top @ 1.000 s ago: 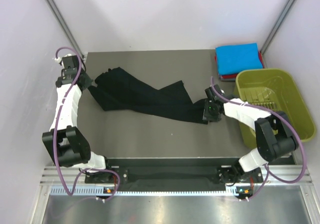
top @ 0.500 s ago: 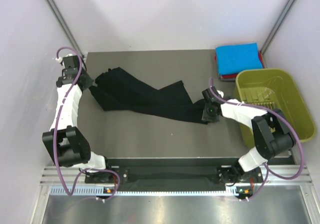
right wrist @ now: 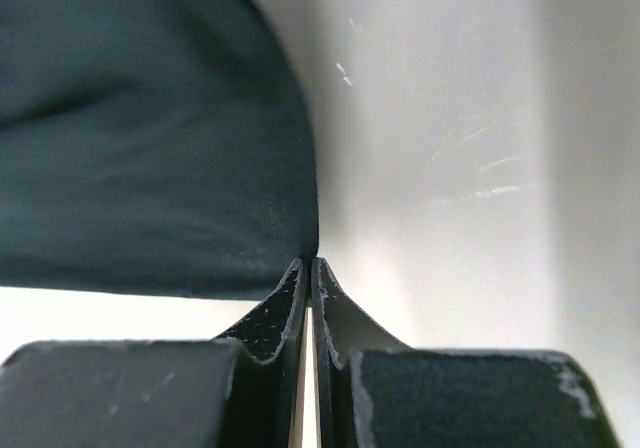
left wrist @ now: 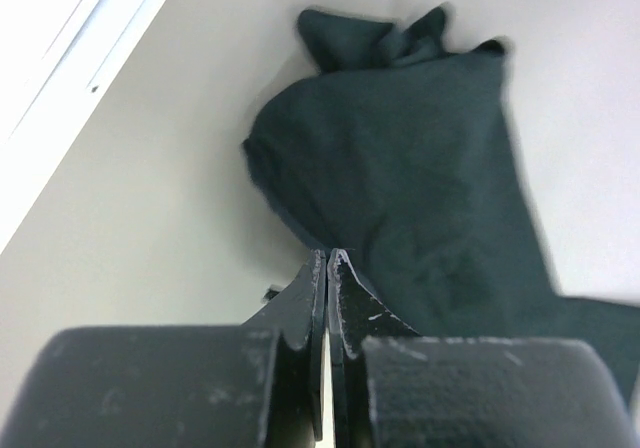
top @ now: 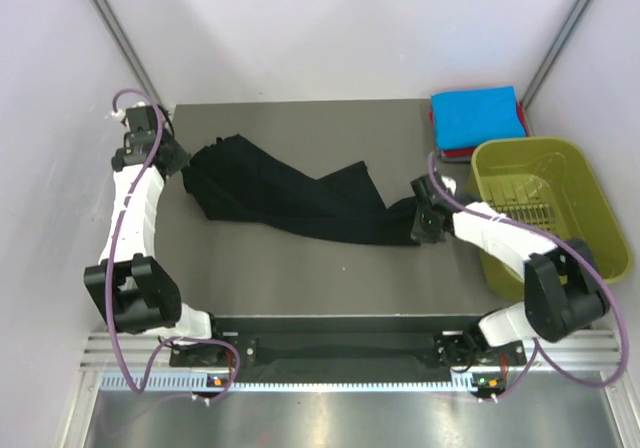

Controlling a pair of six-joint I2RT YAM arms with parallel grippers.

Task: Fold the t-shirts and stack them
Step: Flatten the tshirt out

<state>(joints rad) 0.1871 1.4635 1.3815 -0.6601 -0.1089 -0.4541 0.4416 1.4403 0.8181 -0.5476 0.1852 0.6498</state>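
No readable text, label, brand, number or sign shows on anything in these views.

My black t-shirt [top: 290, 193] is soft, matt cloth. My 2 scuffed black plastic fingers [right wrist: 275, 313] look dull, the grey table [top: 300, 268] smooth with a faint sheen, and the olive-green basket [top: 590, 193] glossy plastic.

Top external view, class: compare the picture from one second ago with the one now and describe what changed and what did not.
The right gripper has closed on the right end of the large black cloth t-shirt, its arm shifting slightly. The left gripper stays shut on the shirt's left end, nudged a little towards the far side. The folded bright blue t-shirt, the red one beneath and the olive-green plastic basket stayed put.
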